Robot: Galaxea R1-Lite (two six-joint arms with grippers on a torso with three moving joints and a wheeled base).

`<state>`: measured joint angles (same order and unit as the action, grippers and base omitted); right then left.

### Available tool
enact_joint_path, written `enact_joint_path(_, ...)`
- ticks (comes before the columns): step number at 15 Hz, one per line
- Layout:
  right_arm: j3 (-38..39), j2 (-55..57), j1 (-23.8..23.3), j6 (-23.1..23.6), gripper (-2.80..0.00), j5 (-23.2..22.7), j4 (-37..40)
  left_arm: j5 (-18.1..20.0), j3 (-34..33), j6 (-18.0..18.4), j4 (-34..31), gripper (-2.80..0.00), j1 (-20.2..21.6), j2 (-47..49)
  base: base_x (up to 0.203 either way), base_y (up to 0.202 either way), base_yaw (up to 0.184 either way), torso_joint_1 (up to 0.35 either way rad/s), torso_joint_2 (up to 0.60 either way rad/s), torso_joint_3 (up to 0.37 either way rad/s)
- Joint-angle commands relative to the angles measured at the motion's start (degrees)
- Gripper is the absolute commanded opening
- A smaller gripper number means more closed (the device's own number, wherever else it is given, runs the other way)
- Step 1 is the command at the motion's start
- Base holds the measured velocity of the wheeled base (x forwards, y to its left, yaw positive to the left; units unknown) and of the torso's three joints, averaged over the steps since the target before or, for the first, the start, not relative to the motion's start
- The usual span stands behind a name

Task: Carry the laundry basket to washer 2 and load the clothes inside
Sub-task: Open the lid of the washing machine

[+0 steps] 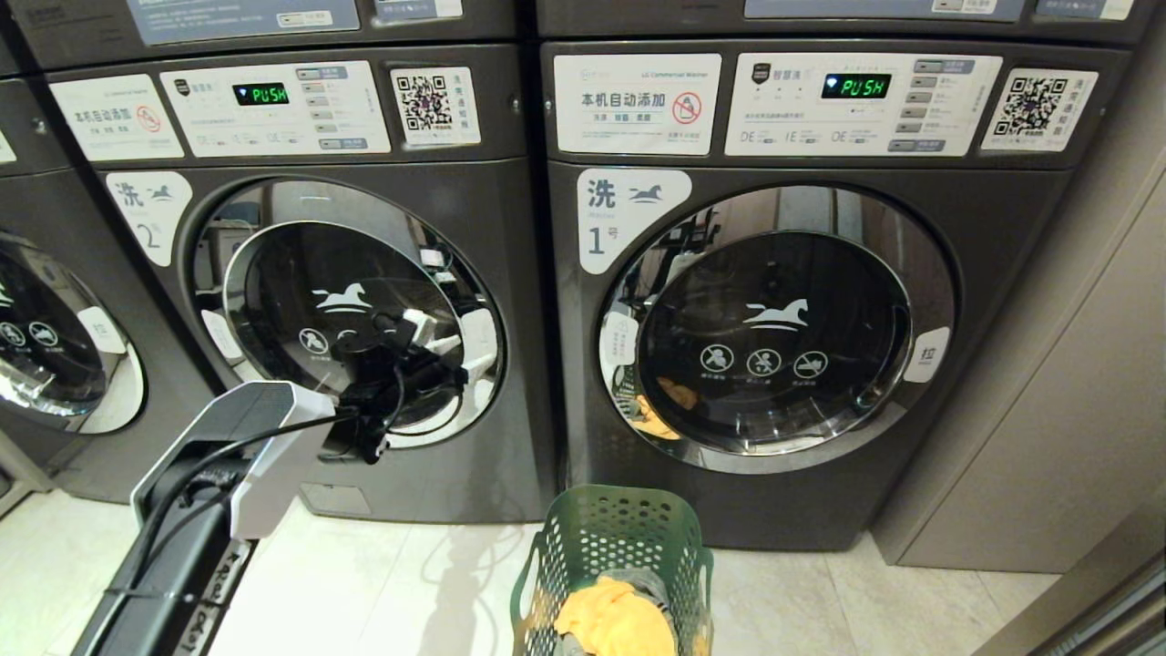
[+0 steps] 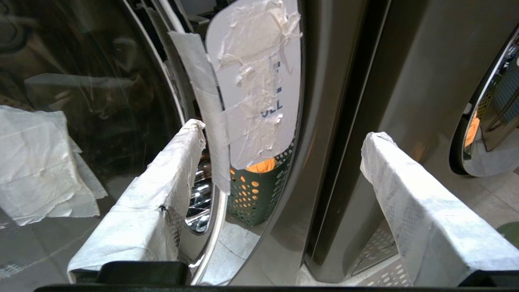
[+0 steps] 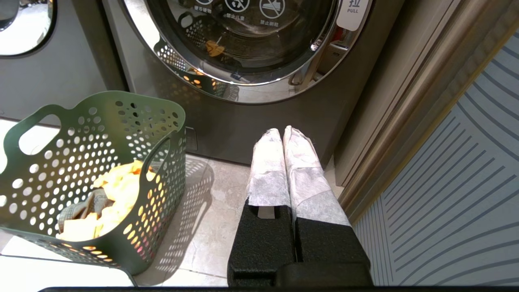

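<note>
Washer 2 [image 1: 515,273] stands left of centre, dark grey, its round chrome-rimmed door [image 1: 273,301] closed. My left gripper [image 1: 435,339] is up at the door's right edge, open with nothing in it. In the left wrist view the left gripper [image 2: 284,130] straddles the door rim below the taped white pull label [image 2: 259,81]. The dark green laundry basket [image 1: 610,538] sits on the floor in front of washer 1, with yellow and grey clothes [image 1: 615,620] inside. My right gripper [image 3: 281,132] hangs shut and empty well above the floor, right of the laundry basket [image 3: 101,121].
Washer 1 [image 1: 993,228], door closed, stands to the right of washer 2; another alike washer [image 1: 55,346] is at the far left. A beige wall panel [image 1: 1048,410] closes off the right side. Pale tiled floor [image 1: 392,583] lies between me and the machines.
</note>
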<state>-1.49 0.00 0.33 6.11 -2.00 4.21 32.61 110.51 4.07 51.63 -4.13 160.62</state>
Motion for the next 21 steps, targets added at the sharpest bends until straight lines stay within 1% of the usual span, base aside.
enact_joint_path(1, -0.01, 0.09, 0.02, 0.04, -2.8, -0.08, 0.01, 0.17, 0.06, 0.06, 0.32, 0.0, -0.09, 0.22, 0.0, 0.0, 0.0, 0.0, 0.0, 0.0)
enact_joint_path(16, -0.01, 0.09, 0.02, 0.04, -2.8, -0.02, 0.01, 0.26, 0.06, -0.38, 0.32, 0.0, -1.05, -0.04, 0.0, 0.0, 0.0, 0.0, 0.0, 0.0)
enact_joint_path(17, -0.01, 0.09, 0.02, 0.04, -2.8, -0.02, 0.01, -0.65, 0.06, -0.28, 0.32, 0.0, -1.05, -0.04, 0.0, 0.0, 0.0, 0.0, 0.0, 0.0)
enact_joint_path(19, -0.01, 0.09, 0.02, 0.04, -2.8, -0.02, 0.01, -4.73, 0.06, -0.41, -0.01, 0.0, -1.05, -0.09, 0.0, 0.0, 0.0, 0.0, 0.0, 0.0)
enact_joint_path(21, -0.01, 0.0, 0.02, 0.04, -2.8, -0.02, 0.01, -6.33, -0.03, -0.56, -0.98, 0.0, -0.9, -0.56, 0.0, 0.0, 0.0, 0.0, 0.0, 0.0)
